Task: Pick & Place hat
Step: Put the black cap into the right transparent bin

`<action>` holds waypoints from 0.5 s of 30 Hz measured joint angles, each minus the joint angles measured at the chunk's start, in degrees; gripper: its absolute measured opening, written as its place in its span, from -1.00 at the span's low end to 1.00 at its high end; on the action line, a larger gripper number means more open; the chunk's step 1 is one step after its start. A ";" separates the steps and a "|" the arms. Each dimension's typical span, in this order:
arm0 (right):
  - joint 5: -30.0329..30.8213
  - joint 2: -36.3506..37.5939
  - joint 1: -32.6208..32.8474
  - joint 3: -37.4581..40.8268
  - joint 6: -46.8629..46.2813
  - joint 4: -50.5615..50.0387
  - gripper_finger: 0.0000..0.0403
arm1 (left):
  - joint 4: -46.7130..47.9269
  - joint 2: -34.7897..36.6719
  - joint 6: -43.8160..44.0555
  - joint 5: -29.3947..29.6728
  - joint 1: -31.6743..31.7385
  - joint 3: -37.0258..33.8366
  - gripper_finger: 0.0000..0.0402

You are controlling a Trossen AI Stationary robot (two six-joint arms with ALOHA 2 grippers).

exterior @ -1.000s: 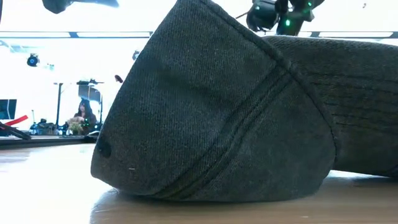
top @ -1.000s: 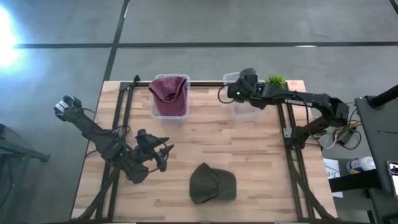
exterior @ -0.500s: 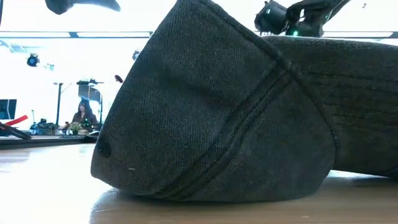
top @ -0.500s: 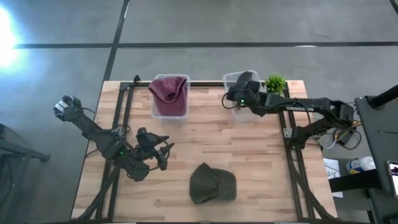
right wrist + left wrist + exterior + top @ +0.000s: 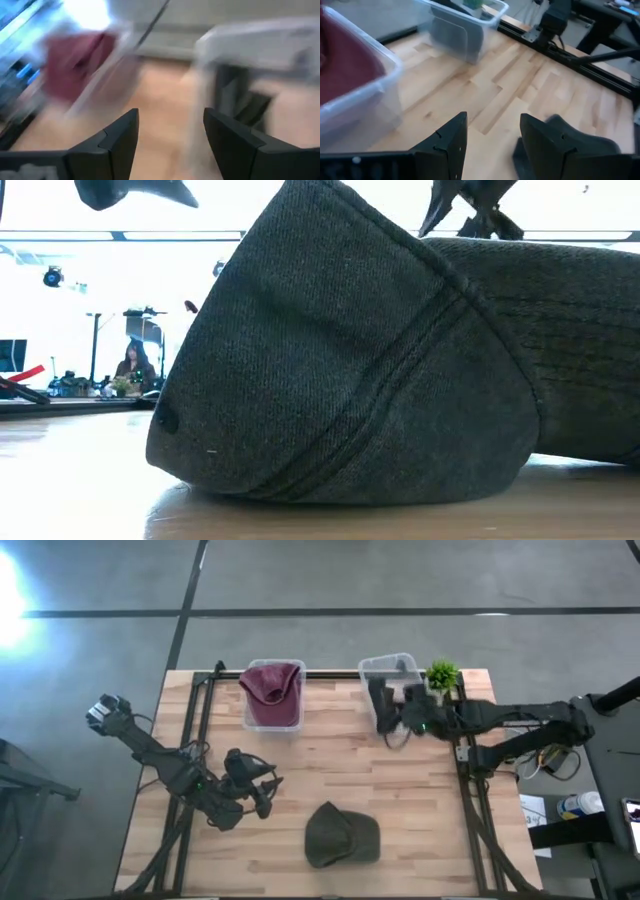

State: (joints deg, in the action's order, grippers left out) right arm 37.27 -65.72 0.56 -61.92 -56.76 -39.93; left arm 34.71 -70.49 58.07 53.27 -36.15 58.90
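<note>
A dark green cap (image 5: 342,837) rests crown up on the wooden table near its front edge; it fills the low view (image 5: 340,360). My left gripper (image 5: 264,785) stands open just left of the cap, touching nothing; its wrist view shows the cap (image 5: 575,142) beside one finger. My right gripper (image 5: 396,716) hangs open at the near side of the clear right bin (image 5: 392,668), which holds a dark thing (image 5: 250,107). A maroon hat (image 5: 271,685) lies in the clear left bin (image 5: 272,720).
A small green plant (image 5: 443,672) stands right of the right bin at the back of the table. Black frame rails (image 5: 200,710) run along the table's left and right sides. Bare wood lies between the bins and the cap.
My right gripper has opened and drawn back from above the right bin, toward the table's near edge. The cap has not moved.
</note>
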 joint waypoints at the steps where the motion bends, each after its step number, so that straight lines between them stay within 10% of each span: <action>1: -1.63 -0.68 2.52 -0.10 -1.75 -0.36 0.09 | -1.74 -0.28 -0.70 -1.00 0.16 -0.52 -0.12; 15: -10.60 -22.79 35.75 1.60 -51.92 1.18 0.09 | -25.61 -14.24 -7.21 -22.65 1.32 -4.69 -0.12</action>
State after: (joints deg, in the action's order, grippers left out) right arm 26.67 -88.51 36.31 -60.32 -108.67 -38.75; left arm 9.09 -84.73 50.86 30.62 -34.83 54.21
